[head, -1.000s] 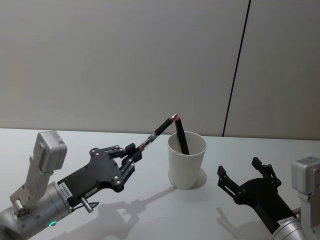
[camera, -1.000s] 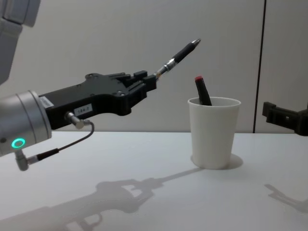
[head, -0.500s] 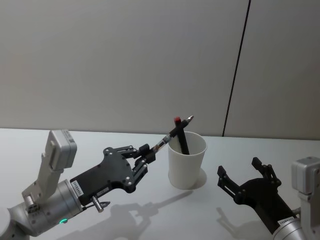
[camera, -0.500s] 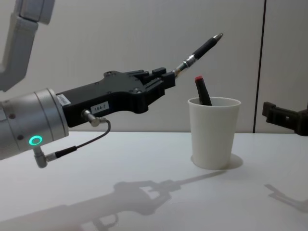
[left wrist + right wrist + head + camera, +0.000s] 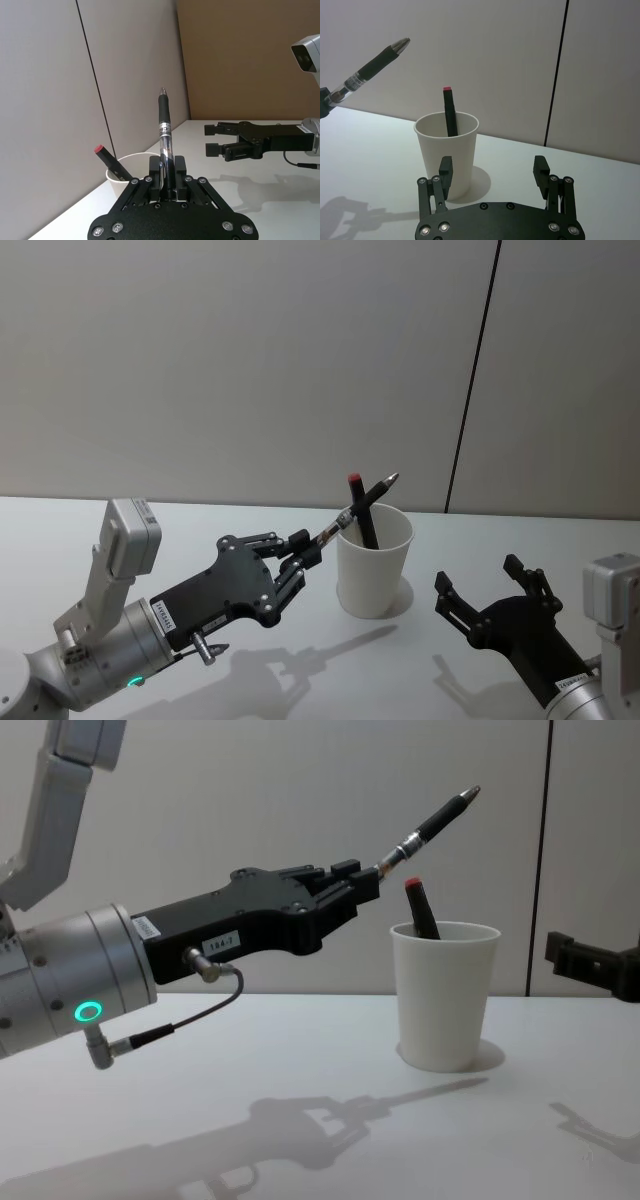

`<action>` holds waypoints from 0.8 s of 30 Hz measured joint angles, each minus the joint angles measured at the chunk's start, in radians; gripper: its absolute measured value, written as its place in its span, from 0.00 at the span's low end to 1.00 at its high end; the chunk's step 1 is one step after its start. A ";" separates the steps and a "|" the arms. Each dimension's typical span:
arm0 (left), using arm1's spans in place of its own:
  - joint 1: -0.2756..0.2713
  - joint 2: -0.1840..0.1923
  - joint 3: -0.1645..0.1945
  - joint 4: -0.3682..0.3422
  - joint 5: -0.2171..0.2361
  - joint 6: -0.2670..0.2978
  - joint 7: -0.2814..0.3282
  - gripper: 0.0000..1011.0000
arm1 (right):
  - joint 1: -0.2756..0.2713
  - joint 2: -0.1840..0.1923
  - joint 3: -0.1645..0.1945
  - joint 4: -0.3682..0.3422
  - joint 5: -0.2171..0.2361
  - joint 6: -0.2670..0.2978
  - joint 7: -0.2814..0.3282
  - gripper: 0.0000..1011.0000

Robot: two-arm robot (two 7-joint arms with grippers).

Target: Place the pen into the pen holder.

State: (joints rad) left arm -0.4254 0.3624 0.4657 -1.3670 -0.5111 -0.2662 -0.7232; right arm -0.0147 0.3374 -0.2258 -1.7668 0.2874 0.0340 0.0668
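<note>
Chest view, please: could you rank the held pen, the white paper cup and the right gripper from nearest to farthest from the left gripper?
1. The pen: clamped in the left gripper, slanting up and forward.
2. The pen holder: the white cup standing just to the right of those fingertips, lower down.
3. The right gripper: open at the right edge, beyond the cup.

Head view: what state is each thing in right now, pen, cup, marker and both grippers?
pen: tilted tip-up, higher than the rim, not inside.
pen holder: upright on the table.
red-ended marker: leaning inside the pen holder.
left gripper: shut on the pen.
right gripper: open, idle, right of the pen holder.
</note>
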 joint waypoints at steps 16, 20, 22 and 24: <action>-0.021 0.001 0.024 0.022 -0.038 -0.022 -0.071 0.18 | 0.000 0.000 0.000 0.000 0.000 0.000 0.000 0.99; -0.031 -0.002 0.033 0.034 -0.053 -0.029 -0.101 0.18 | 0.000 0.000 0.000 0.000 0.000 0.000 0.000 0.99; -0.035 -0.004 0.038 0.040 -0.059 -0.032 -0.117 0.18 | 0.000 0.000 0.000 0.000 0.000 0.000 0.000 0.99; -0.039 -0.006 0.044 0.046 -0.066 -0.033 -0.128 0.18 | 0.000 0.000 0.000 0.000 0.000 0.000 0.000 0.99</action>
State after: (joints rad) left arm -0.4646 0.3564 0.5093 -1.3215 -0.5770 -0.2988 -0.8515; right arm -0.0146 0.3375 -0.2258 -1.7667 0.2874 0.0340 0.0668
